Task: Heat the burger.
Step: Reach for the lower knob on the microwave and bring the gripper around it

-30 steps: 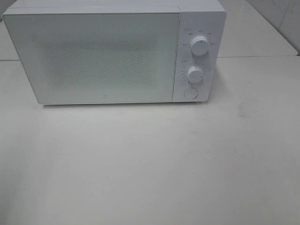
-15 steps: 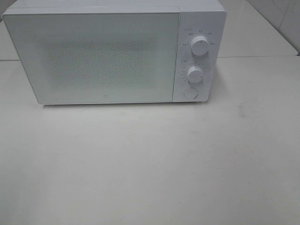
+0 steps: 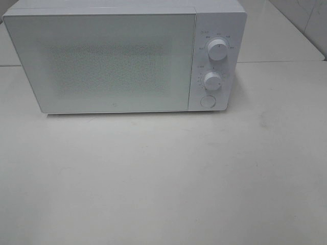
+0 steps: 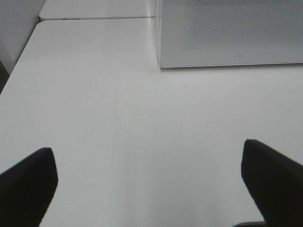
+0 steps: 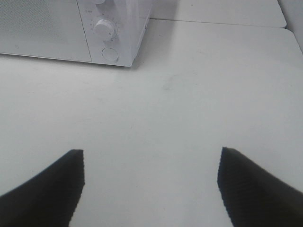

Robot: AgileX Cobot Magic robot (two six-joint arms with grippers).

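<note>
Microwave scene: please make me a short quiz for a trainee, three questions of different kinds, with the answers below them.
1. True or false: the door of the microwave stands open.
2. What sits directly below the lower knob on the control panel? A) a round button B) a handle C) a screen
3. Does the left gripper or the right gripper hold anything?

Key: 1. False, the door is shut. 2. A. 3. No, both are open and hold nothing.
</note>
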